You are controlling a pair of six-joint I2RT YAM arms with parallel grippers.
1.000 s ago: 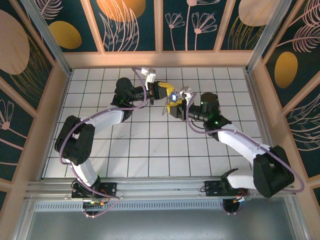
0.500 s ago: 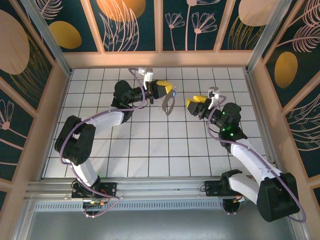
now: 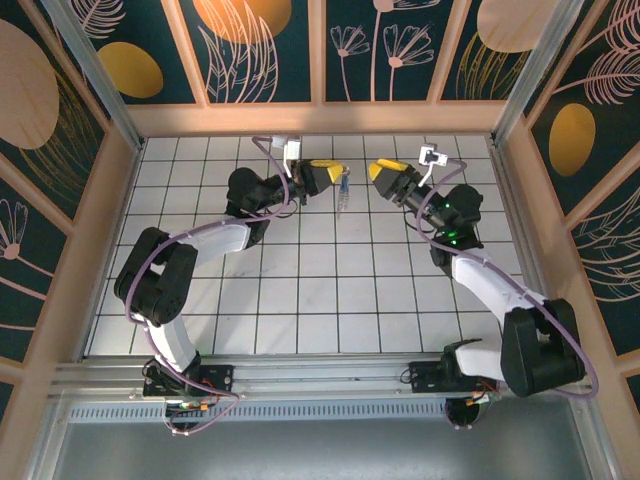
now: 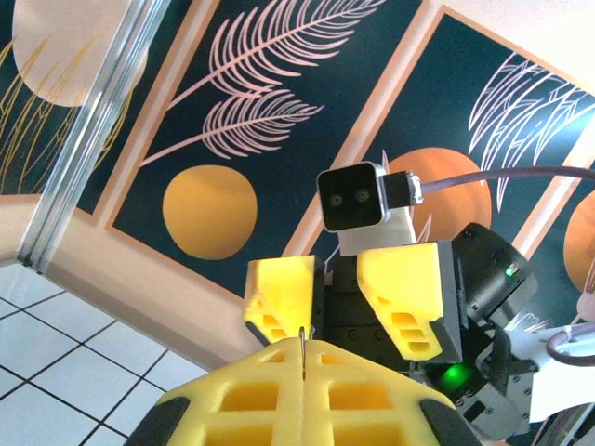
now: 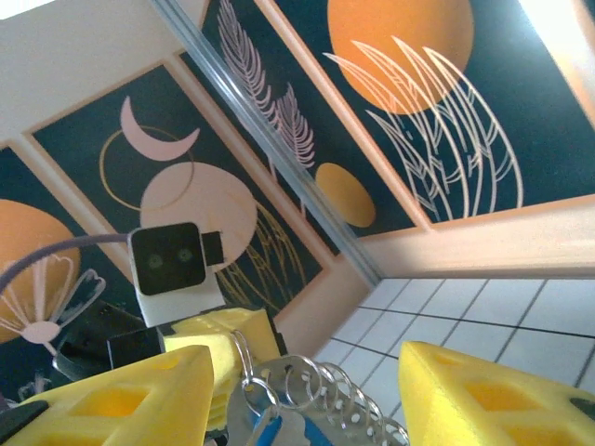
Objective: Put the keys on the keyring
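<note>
My left gripper [image 3: 330, 170] is raised over the back of the tiled floor and is shut on a thin wire loop of the keyring [image 5: 349, 390]. The wire shows pinched between its yellow pads [image 4: 304, 346]. The keyring is a string of small silver rings. It hangs below that gripper together with the keys [image 5: 267, 430], which have a blue head and a pale blade. In the top view the cluster [image 3: 343, 190] dangles between the two grippers. My right gripper [image 3: 380, 172] faces the left one from a short way off, open and holding nothing, and the cluster hangs in front of its gap [image 5: 307, 362].
The white tiled floor [image 3: 320, 290] lies below both grippers. Patterned walls with a wooden ledge [image 3: 320, 118] close the cell just behind the grippers, and a wooden side wall [image 3: 530, 210] stands to the right.
My right gripper was up against the cluster a second ago. It has opened and drawn back to the right. The left gripper has carried the keyring a little toward the back wall.
</note>
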